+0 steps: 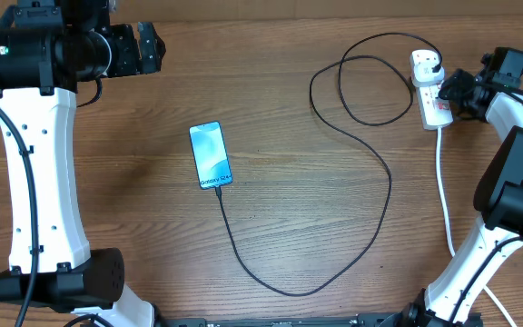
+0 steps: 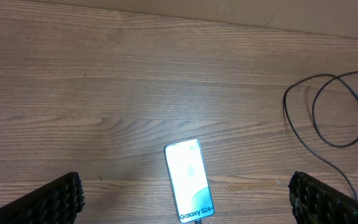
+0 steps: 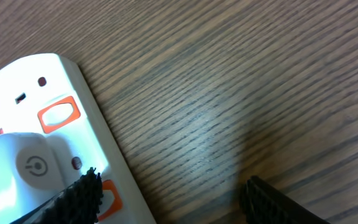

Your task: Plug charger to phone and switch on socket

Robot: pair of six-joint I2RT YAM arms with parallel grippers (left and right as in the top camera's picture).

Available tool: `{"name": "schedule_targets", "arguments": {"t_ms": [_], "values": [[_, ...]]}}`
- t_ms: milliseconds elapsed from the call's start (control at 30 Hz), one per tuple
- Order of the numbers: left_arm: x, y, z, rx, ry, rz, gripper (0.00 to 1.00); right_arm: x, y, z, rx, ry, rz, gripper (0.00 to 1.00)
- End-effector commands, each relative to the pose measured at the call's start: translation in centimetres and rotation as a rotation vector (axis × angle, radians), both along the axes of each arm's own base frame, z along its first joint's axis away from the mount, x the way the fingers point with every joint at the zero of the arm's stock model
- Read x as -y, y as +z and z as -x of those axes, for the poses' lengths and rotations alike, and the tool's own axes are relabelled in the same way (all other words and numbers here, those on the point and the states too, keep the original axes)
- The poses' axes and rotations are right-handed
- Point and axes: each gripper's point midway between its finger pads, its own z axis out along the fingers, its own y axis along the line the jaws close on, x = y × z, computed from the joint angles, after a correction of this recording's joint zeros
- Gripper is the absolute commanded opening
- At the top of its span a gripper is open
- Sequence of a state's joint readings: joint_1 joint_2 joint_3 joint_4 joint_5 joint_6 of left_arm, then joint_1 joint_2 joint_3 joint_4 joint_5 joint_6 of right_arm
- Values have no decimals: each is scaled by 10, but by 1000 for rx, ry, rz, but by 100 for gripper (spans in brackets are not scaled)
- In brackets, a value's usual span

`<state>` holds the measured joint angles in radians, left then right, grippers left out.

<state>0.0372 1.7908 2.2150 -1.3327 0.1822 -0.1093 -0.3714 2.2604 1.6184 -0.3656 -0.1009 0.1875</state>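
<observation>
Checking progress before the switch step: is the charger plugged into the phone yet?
In, it seems: the charger tip meets the bottom edge of the phone in the overhead view.

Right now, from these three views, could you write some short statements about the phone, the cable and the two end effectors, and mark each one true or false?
1. The cable meets the lower end of the phone. True.
2. The left end effector grips the phone. False: it is open and apart from the phone.
3. The right end effector is at the power strip. True.
4. The phone screen is dark. False: it is lit, light blue.
</observation>
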Motion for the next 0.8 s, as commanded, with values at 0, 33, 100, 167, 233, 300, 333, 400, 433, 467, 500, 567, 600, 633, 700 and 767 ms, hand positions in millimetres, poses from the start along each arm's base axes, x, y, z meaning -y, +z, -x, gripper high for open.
{"name": "schedule_targets", "arguments": {"t_ms": [0, 33, 100, 167, 233, 300, 333, 400, 433, 467, 500, 567, 600, 633, 700, 767], "values": [[1, 1, -2, 2, 4, -1, 100, -9, -10, -4, -6, 22, -38, 71], [1, 1, -2, 2, 4, -1, 100, -9, -10, -4, -7, 22, -38, 71], [1, 1, -2, 1, 4, -1, 100, -9, -10, -3, -11, 22, -40, 72], [1, 1, -2, 2, 4, -1, 100, -10, -11, -2, -15, 22, -41, 72], [1, 1, -2, 1, 4, -1, 100, -10, -12, -1, -21, 22, -44, 71], [0, 1, -2, 2, 3, -6, 100, -11, -13, 1, -31, 22, -47, 72], [1, 1, -2, 2, 3, -5, 100, -11, -14, 2, -34, 22, -49, 71], [1, 1, -2, 2, 3, -5, 100, -12, -15, 3, -40, 23, -51, 71], [0, 1, -2, 1, 4, -5, 100, -12, -15, 3, -42, 23, -52, 71], [0, 1, -2, 1, 4, -5, 100, -12, -16, 3, -42, 23, -52, 71], [1, 1, -2, 2, 3, -5, 100, -13, -17, 3, -44, 24, -53, 71], [1, 1, -2, 2, 3, -5, 100, -15, -18, 3, -45, 30, -61, 71], [1, 1, -2, 2, 3, -5, 100, -17, -20, 3, -45, 36, -67, 71], [0, 1, -2, 1, 4, -5, 100, -19, -20, 2, -44, 40, -72, 71], [1, 1, -2, 2, 3, -5, 100, -21, -21, 2, -47, 44, -73, 71], [1, 1, -2, 2, 3, -5, 100, -24, -21, 1, -47, 50, -72, 71]]}}
